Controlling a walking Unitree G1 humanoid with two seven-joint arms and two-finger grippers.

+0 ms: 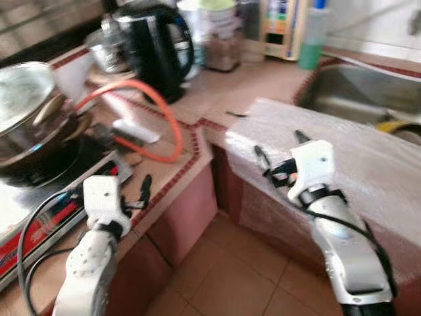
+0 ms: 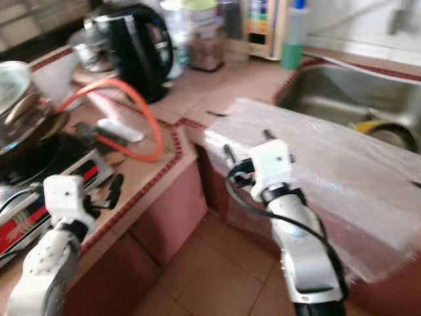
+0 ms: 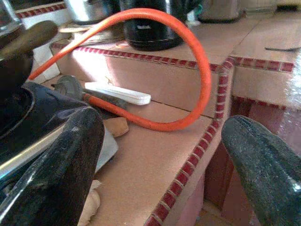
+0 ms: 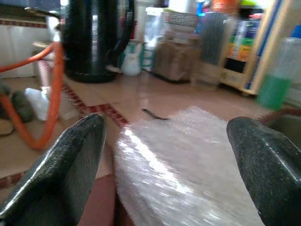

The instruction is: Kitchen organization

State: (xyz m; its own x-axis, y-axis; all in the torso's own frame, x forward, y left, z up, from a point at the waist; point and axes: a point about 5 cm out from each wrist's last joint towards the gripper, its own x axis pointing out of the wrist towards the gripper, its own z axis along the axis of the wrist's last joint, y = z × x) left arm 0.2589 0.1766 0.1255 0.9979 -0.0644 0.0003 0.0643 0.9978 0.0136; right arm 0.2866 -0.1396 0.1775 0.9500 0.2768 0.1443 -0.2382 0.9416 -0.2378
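Both grippers are held over the counter corner, fingers spread.

Left gripper is seen by the stove edge, near the orange hose; the right gripper is raised over the bubble wrap beside the sink. Nothing is pinched. A black kettle stands behind.

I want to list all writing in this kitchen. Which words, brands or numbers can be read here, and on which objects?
Only the kettle's brand reads for certain.
Black kettle: small pale brand mark near its base, reading "Tefal".
Boxed item with coloured labels at the back of the counter: print too small and blurred.
Stove front panel: red and white markings, unreadable.
Green bottle: no readable label.
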